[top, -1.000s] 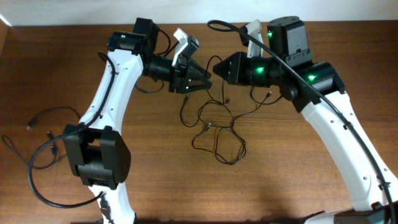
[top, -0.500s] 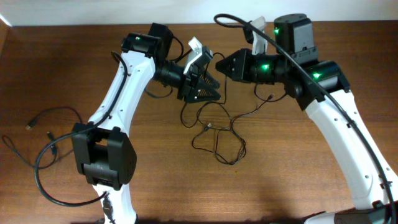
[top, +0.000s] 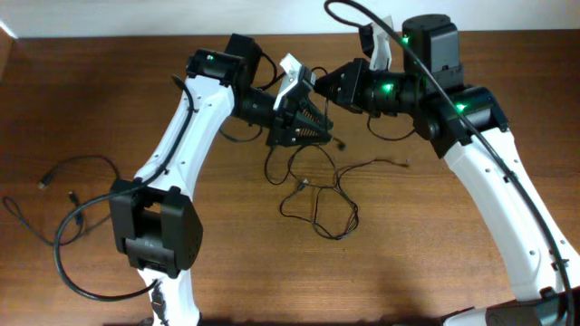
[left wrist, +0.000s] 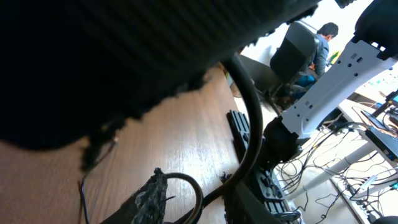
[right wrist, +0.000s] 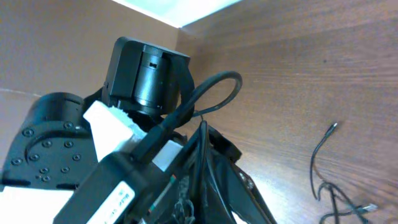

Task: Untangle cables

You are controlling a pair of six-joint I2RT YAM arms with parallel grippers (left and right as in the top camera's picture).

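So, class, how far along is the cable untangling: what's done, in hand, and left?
Seemingly done: loose cables lie apart at far left. In hand: the left end effector and right end effector meet above the central tangle, strands rising toward them; whether either grips is unclear. Left: the tangle's loops lie crossed and knotted.

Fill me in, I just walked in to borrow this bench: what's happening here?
Two robot arms are working on a tangle of thin black cables in the middle of the wooden table. The left gripper and right gripper meet nose to nose above the tangle's back edge. Strands seem to run up toward the left one, but whether either grips a cord can't be made out. More cords lie loose near the left edge. The tangle is not yet undone.
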